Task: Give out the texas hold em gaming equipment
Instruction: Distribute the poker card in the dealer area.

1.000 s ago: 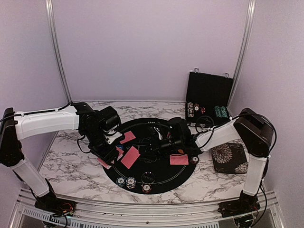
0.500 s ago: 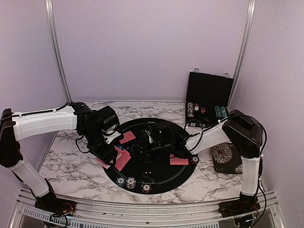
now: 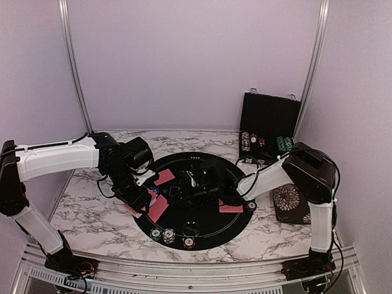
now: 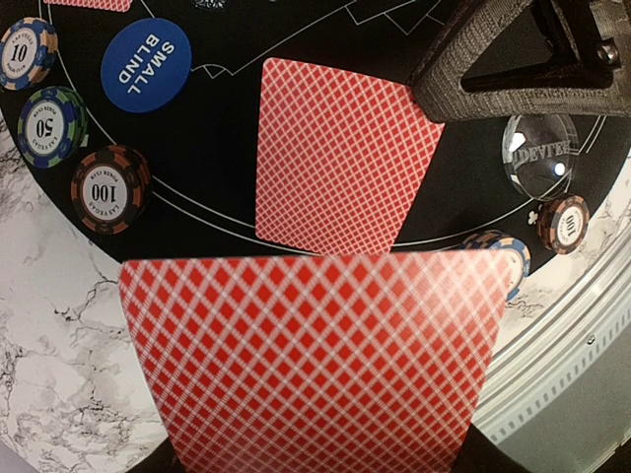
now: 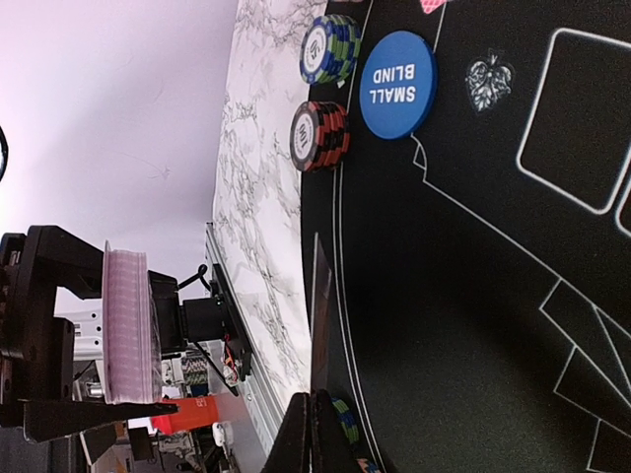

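Plainly, the left pincer clamps the red-backed deck at the black mat's near-left edge; the right pincer pinches a single card over it. Cards seem thin, slick, bendy: grip edges lightly

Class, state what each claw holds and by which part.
Left claw: card deck, clamped across opposite edges. Right claw: one red-backed card, pinched at its edge.

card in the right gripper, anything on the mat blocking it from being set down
Nothing visible does: the card in the right gripper hangs edge-on with bare black mat beside it; the small blind button and red-black chip stack lie well clear.
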Robot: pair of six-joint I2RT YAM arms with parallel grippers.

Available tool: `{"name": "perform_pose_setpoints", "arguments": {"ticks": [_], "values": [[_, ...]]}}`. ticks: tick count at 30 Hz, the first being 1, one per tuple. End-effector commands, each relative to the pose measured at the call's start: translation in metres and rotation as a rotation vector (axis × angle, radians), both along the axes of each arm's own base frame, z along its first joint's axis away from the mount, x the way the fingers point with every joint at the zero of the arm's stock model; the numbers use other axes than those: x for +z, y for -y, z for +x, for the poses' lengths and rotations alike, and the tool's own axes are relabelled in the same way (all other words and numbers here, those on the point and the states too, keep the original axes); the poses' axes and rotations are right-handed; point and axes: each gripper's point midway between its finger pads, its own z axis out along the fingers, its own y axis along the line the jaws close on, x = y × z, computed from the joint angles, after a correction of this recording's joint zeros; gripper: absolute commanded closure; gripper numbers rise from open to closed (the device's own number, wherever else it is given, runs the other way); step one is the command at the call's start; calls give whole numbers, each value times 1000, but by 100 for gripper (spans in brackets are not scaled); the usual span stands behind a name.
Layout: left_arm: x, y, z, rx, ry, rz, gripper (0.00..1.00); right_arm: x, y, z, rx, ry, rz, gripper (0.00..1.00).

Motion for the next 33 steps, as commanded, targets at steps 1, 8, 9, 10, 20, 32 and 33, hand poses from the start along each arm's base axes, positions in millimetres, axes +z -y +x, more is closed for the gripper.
{"name": "perform_pose_setpoints", "arguments": {"ticks": [1,8,9,10,20,32,33], "values": [[8,2,1,-10,21,-38,48,-4,-5,-3,3,1,-3,100],[7,2,0,-10,16,-38,48,-10,-2,-8,7,-10,-10,100],[7,1,1,-10,18,-38,48,-10,-2,-9,8,-11,-10,100],[7,1,0,-10,16,-38,48,-12,-2,-10,9,-13,-13,100],[6,1,-1,-9,15,-41,48,-15,3,-13,9,0,-45,90],[7,1,-1,-8,17,-47,48,-11,14,-7,-20,74,-127,62],[8,1,-2,-8,17,-49,48,-11,15,-6,-25,82,-137,59]]}}
